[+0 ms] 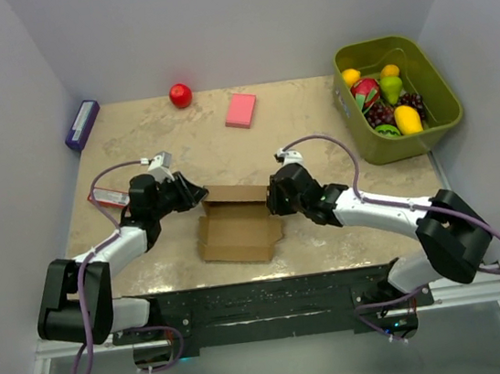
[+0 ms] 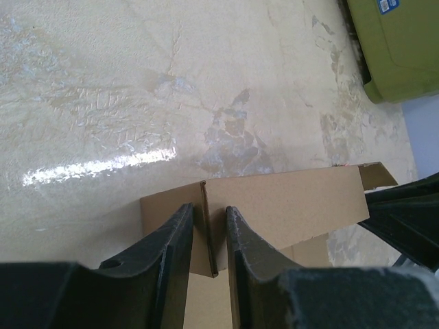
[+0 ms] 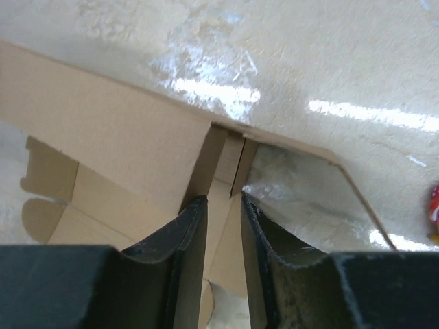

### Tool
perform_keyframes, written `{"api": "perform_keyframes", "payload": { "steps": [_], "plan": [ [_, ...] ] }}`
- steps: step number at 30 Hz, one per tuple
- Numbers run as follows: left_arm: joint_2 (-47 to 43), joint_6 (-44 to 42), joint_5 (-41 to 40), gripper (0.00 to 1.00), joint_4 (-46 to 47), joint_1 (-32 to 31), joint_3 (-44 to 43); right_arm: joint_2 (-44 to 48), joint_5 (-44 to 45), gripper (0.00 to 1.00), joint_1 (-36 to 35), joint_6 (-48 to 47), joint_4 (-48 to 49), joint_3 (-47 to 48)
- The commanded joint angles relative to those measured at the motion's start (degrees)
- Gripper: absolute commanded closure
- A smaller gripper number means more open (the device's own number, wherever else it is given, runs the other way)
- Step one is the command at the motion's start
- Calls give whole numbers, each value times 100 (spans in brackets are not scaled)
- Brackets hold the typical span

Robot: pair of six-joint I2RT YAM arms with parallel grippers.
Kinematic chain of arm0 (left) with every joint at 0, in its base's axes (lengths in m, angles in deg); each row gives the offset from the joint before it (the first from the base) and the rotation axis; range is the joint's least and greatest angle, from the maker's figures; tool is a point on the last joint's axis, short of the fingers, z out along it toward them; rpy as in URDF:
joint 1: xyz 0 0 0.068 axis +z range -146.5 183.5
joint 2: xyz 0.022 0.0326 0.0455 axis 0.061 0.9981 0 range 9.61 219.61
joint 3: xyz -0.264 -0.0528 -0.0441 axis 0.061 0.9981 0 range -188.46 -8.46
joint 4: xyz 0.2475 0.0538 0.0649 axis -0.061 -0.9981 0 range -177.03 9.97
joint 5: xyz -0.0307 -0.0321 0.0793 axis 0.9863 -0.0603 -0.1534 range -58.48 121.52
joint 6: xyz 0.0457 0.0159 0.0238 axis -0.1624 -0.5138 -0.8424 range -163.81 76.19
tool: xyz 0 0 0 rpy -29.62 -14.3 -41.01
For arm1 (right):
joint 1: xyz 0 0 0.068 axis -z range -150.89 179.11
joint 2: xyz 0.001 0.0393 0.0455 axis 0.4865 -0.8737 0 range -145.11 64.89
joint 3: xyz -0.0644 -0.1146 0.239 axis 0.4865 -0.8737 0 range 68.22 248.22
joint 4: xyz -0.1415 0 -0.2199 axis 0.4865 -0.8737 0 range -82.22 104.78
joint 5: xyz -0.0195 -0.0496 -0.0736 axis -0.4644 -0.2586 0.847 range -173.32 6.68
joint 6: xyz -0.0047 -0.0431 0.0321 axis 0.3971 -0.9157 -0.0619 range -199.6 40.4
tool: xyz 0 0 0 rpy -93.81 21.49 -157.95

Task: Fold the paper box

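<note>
The paper box [image 1: 235, 229] is a brown cardboard piece, partly folded, lying at the table's middle front with its back wall raised. My left gripper [image 1: 197, 194] is at its back left corner. In the left wrist view, that gripper [image 2: 209, 209] stands open astride an upright flap edge of the box [image 2: 288, 205], with a gap on each side. My right gripper [image 1: 274, 198] is at the back right corner. In the right wrist view, it [image 3: 223, 204] is open over the corner where the box wall [image 3: 116, 137] meets a side flap, gripping nothing.
A green bin [image 1: 448, 115] with toy fruit stands at the right back, also seen in the left wrist view [image 2: 398, 48]. A pink flat block [image 1: 241, 110], a red ball [image 1: 181, 95] and a purple box [image 1: 81, 124] lie along the back.
</note>
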Motion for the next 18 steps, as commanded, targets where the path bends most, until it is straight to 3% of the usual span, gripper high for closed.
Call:
{"api": "perform_keyframes", "payload": {
  "steps": [1,14,17,18],
  "plan": [
    [-40,-263,-135,71,-359,-24,-91,61,-322,73,-303,-109,-396,-27],
    [-163,-412,-311,71,-648,-103,-257,-800,29,80,-392,190,-458,-361],
    [-216,-552,-486,64,-885,-200,-476,-879,65,80,-392,199,-397,-353],
    [-251,-596,-530,55,-964,-226,-564,-888,73,80,-401,199,-397,-352]
  ]
}}
